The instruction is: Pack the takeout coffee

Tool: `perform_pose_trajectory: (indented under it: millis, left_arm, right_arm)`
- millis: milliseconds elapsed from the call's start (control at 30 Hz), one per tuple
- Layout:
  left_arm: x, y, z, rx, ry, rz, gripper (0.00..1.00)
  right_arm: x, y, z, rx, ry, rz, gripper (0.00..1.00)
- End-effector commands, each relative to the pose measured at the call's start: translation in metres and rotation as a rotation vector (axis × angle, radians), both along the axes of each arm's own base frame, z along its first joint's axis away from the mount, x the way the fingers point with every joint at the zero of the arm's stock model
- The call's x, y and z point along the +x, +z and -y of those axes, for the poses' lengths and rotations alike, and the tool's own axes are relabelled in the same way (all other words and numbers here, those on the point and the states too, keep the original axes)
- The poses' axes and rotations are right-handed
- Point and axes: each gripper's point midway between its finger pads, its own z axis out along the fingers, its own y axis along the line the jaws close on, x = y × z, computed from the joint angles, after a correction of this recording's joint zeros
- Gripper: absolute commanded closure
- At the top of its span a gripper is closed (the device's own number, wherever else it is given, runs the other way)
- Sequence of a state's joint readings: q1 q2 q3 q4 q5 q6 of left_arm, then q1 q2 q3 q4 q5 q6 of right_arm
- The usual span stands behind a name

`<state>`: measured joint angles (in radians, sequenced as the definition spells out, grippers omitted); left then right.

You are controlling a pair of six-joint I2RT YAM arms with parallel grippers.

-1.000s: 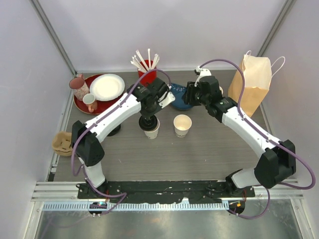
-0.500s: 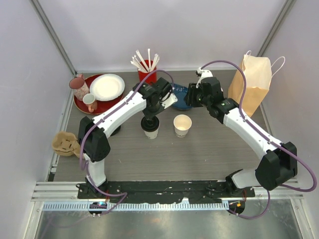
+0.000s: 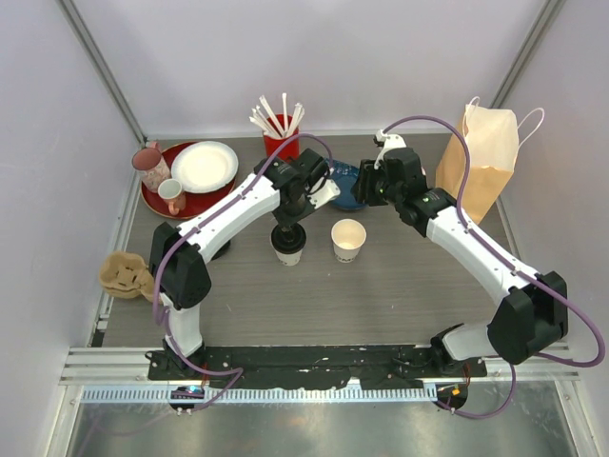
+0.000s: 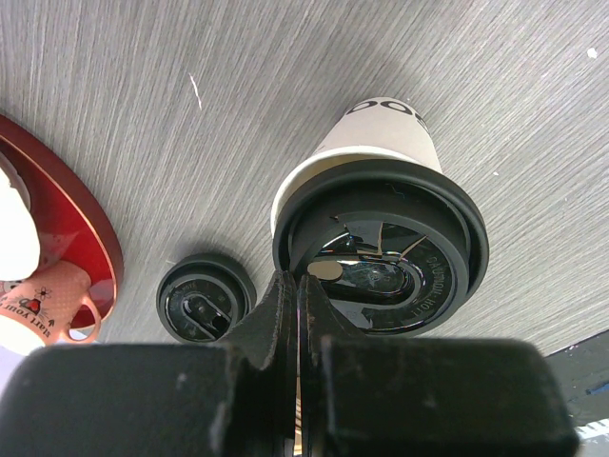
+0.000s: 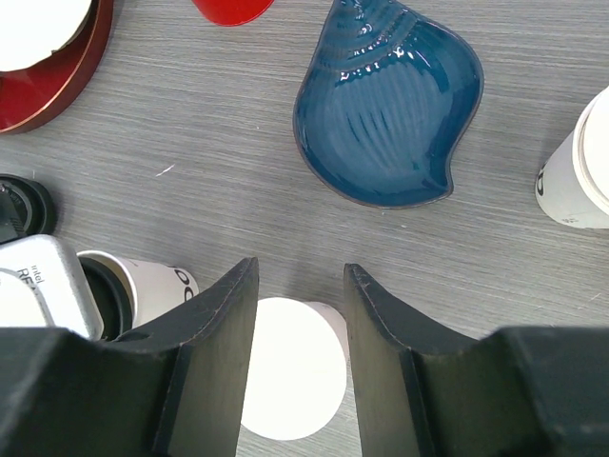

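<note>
We see our left gripper, jaws pinching the black lid's edge, over the lidded coffee cup mid-desk; our right gripper holds its jaws apart, empty, near the lidless cup

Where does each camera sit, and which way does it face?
Top external: fixed above and behind the bases, facing down on the grey table; left arm and right arm show.
Left wrist: on the left arm, facing down past the shut left gripper at the cream-white paper cup with black plastic lid.
Right wrist: on the right arm, facing down through the open right gripper at the lidless cream paper cup.
Shared: both wrist views show the lidded cup.
</note>
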<state>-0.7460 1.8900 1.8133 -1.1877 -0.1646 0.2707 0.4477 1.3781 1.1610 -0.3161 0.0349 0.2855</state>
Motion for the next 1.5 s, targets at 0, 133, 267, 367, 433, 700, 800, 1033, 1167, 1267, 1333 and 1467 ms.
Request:
perform_pose_trajectory:
  millis: [0,133,267,367,433,700,800,1033,1167,1267,1333,1467]
  left_arm:
    - [-0.001,-0.001,-0.001,0.011,-0.016,-0.005,1.00]
    - [-0.002,0.000,-0.003,0.008,-0.018,-0.007,1.00]
    - [-0.003,0.001,-0.007,0.013,-0.014,-0.008,1.00]
    - [0.001,0.001,-0.008,0.007,-0.002,-0.004,1.00]
    - [0.003,0.000,-0.009,0.006,0.001,-0.005,1.00]
    - [0.010,-0.001,-0.011,-0.008,0.017,-0.005,1.00]
    - [0.008,-0.002,-0.008,-0.022,0.013,-0.019,1.00]
    - [0.002,0.002,-0.002,-0.058,0.002,-0.043,1.00]
    - [0.002,0.003,-0.001,-0.052,0.003,-0.039,1.00]
    - [0.004,0.001,0.000,-0.046,0.005,-0.039,1.00]
    - [0.006,-0.001,0.000,-0.039,0.001,-0.035,1.00]
    - [0.008,-0.003,-0.001,-0.027,0.002,-0.027,1.00]
  right_arm:
    - [-0.002,0.025,0.003,0.025,0.006,0.077,0.54]
    - [-0.003,0.024,0.002,0.023,0.008,0.075,0.54]
    - [-0.003,0.024,0.001,0.027,0.015,0.076,0.54]
    - [-0.003,0.024,-0.001,0.035,0.020,0.074,0.54]
    - [-0.003,0.022,-0.001,0.034,0.023,0.071,0.54]
    - [-0.004,0.020,-0.001,0.035,0.022,0.067,0.54]
    - [-0.003,0.018,0.000,0.033,0.020,0.063,0.54]
    - [-0.002,0.016,-0.001,0.030,0.020,0.059,0.54]
    - [-0.002,0.016,-0.001,0.031,0.020,0.059,0.54]
    - [-0.003,0.015,-0.001,0.030,0.022,0.058,0.54]
    - [-0.003,0.015,0.000,0.032,0.018,0.059,0.54]
    - [-0.004,0.015,-0.001,0.032,0.022,0.060,0.54]
